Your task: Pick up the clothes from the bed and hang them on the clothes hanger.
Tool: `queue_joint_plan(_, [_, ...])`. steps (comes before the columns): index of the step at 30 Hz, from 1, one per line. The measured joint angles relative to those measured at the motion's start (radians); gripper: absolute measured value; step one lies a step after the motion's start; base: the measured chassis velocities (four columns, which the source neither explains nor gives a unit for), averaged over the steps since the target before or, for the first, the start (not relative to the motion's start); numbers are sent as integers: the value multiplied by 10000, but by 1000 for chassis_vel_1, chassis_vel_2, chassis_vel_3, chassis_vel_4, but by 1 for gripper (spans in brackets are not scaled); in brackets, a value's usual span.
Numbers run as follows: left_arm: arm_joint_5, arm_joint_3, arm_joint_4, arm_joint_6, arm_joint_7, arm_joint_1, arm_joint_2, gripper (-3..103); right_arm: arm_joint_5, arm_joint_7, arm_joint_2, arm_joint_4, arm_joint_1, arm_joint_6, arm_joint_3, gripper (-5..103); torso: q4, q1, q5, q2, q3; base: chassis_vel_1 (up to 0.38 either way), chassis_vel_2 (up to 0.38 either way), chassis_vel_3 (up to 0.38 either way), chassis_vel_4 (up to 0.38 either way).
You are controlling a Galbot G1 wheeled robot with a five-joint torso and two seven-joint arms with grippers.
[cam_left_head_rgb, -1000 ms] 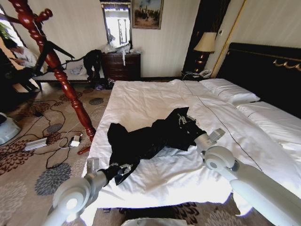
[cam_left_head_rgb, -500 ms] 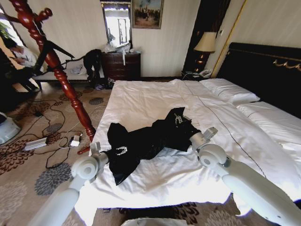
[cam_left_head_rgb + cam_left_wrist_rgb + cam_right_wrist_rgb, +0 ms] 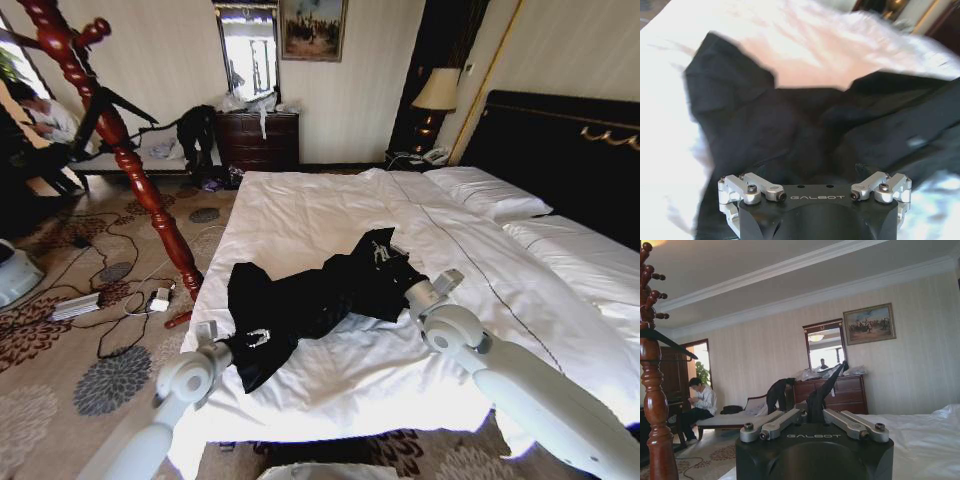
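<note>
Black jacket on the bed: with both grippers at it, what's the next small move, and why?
Probably lift both ends together. The left gripper sits at the shiny black jacket's near end and the right gripper at its far end, while it lies on the white bed.

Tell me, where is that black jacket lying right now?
In the head view, the black jacket lies crumpled on the white bed, near its foot, between the left tool and right tool.

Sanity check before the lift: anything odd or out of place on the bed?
Only the clothes: a black garment crumpled across the white bed, one end draping toward the near edge. Left tool and right tool sit at its two ends. The clothes hanger stands beside the bed.
</note>
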Motion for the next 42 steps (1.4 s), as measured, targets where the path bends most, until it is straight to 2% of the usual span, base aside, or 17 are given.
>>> queue_joint_plan(4, [-228, 177, -238, 8, -131, -14, -165, 100, -4, 12, 11, 0, -25, 0, 22, 1, -1, 0, 0, 0, 0, 0, 0, 0, 0])
queue_joint_plan(10, [49, 691, 370, 36, -339, 176, -638, 100, 2, 22, -39, 34, -18, 0, 52, 1, -1, 0, -4, 0, 1, 0, 0, 0, 0])
queue_joint_plan(16, [165, 815, 705, 35, -380, 223, -788, 100, 8, 30, -36, 25, 12, 0, 61, 1, 2, 0, -3, 0, 0, 0, 0, 0, 0])
queue_joint_plan(21, [393, 1232, 1650, -202, -56, -635, -894, 100, 2, 30, 24, -64, 50, 0, -21, 1, -4, 0, -4, 0, 1, 0, 0, 0, 0])
queue_joint_plan(24, [529, 1656, 2564, -315, 151, -1567, -1059, 100, 16, 27, 86, -104, 133, 0, -102, 1, 0, 1, -3, 0, 2, 0, 0, 0, 0])
queue_joint_plan(29, [281, 2075, 3160, -294, 165, -2528, -1217, 100, 65, 28, -38, -104, 128, 0, -73, 1, -3, 1, -2, -1, 2, 0, 0, 0, 0])
queue_joint_plan(37, [-158, 2082, 3090, -144, -27, -3001, -1100, 100, 112, 20, -113, -126, 140, 9, -20, 1, -1, 1, -4, -1, 2, 0, 0, 0, 0])
queue_joint_plan(42, [-299, 2070, 2328, 12, -60, -2797, -761, 100, 63, -5, -50, -169, 143, 26, -19, 1, 1, 1, -3, 0, 1, 0, 0, 0, 0])
